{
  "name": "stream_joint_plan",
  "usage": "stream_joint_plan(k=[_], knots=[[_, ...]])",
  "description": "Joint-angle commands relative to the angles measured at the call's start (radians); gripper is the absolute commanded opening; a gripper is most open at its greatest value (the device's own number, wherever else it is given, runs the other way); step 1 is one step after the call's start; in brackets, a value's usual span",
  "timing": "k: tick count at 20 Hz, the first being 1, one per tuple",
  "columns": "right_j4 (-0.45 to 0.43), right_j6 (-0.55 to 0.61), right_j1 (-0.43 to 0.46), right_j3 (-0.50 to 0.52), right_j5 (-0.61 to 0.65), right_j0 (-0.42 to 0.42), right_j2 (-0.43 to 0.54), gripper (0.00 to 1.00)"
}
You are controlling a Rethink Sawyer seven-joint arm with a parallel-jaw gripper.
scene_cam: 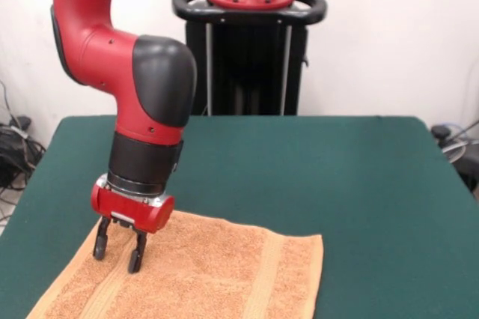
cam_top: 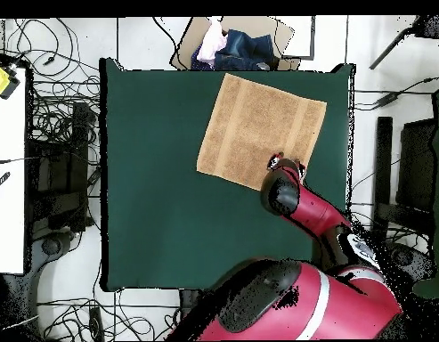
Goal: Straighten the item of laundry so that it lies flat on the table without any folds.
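Observation:
The item of laundry [scene_cam: 202,274] is an orange-tan terry towel spread on the dark green table [scene_cam: 359,184], at the near left in the front view. Its woven bands run toward the front edge, and it looks flat there. In the overhead view the towel [cam_top: 258,129] lies tilted near the table's [cam_top: 169,196] upper right. My gripper [scene_cam: 117,253] stands open over the towel's left part, its fingertips [scene_cam: 135,260] at or just above the cloth. From overhead the arm covers the gripper at the towel's lower right corner.
The red and black arm [scene_cam: 142,102] comes down over the table's left half. A pile of clothes in a box [cam_top: 236,44] sits beyond the table's top edge in the overhead view. Cables and equipment [cam_top: 53,134] lie on the floor around the table.

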Motion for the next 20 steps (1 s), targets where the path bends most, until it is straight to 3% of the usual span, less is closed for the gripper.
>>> stream_joint_plan(k=[1,12,20], knots=[[0.01,0.209,0.033,0.024,0.021,0.079,0.104,1.0],[0.072,0.261,0.025,0.046,-0.007,0.142,0.063,1.0],[0.056,0.258,0.032,0.045,-0.017,0.121,0.072,1.0]])
